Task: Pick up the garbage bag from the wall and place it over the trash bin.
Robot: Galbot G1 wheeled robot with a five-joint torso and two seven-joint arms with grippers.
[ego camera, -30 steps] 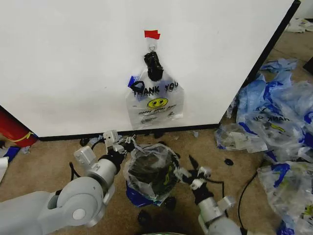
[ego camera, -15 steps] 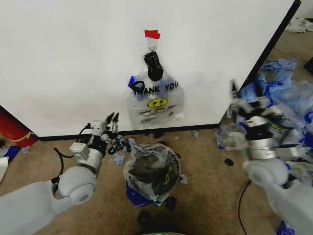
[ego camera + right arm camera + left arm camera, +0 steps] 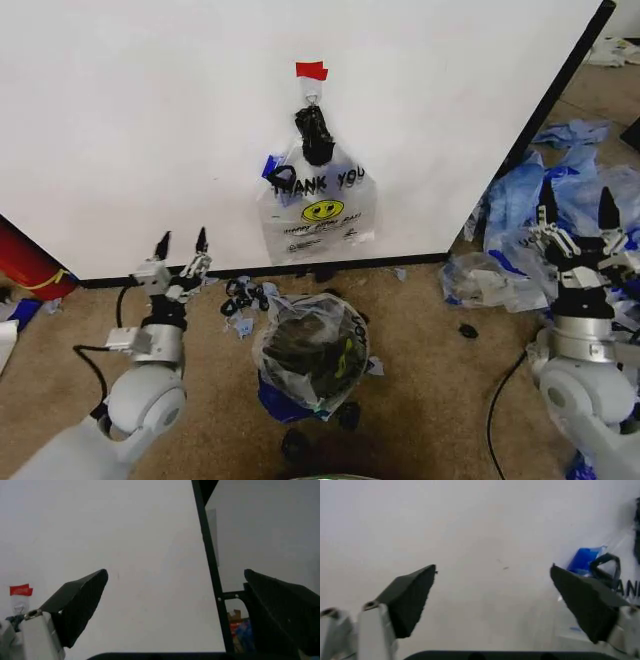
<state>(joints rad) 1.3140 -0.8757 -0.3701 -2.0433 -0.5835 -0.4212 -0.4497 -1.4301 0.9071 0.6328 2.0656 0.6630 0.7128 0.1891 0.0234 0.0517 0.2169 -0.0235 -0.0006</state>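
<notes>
Garbage bag [image 3: 312,378] is seen already draped over the trash bin [image 3: 300,352], which stands on the floor near the foot of the wall [image 3: 150,120], below a flat bundle of bags [image 3: 318,205] hung from the hook [image 3: 312,98] under the red tape [image 3: 311,70]. The left gripper [image 3: 181,243] is held raised beside the bin toward the wall, its jaws spread wide with nothing between them. The right gripper [image 3: 578,210] is held up well apart from the bin, above the heap of bags [image 3: 560,260] near the wall's black edge, likewise wide open and empty. The placing appears largely done; to finish it well, the bag's rim would best be checked all round the bin, and any slack side pulled down evenly without tipping the light bin.
</notes>
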